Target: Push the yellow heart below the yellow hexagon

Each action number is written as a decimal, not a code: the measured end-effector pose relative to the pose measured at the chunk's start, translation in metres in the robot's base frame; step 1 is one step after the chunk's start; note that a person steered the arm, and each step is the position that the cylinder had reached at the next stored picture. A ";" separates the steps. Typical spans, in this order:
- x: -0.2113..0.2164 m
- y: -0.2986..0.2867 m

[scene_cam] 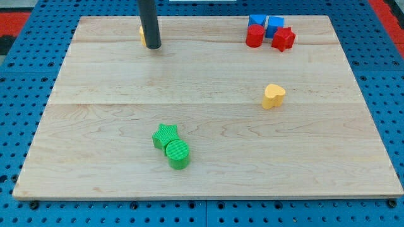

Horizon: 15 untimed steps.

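The yellow heart (273, 96) is seen right of centre on the table (208, 183), its lobes turned to the view's upper right and its point to the lower left. The yellow hexagon (142, 34) is mostly hidden behind the rod; my tip (153, 46) is set just beside it. No hand is fitted, so nothing is held.

Single view: high, angled down from board's (208, 132) near edge, facing far edge; whole board framed.

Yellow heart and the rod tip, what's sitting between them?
Nothing: the camera view shows only bare board between the yellow heart and my tip, beside the mostly hidden yellow block.
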State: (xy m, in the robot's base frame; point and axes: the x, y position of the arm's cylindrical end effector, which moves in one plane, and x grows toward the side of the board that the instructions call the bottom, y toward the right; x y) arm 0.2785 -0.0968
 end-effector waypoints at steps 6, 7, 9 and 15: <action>0.080 0.256; 0.168 0.297; 0.174 0.178; 0.166 0.073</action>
State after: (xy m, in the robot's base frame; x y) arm 0.4444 -0.0242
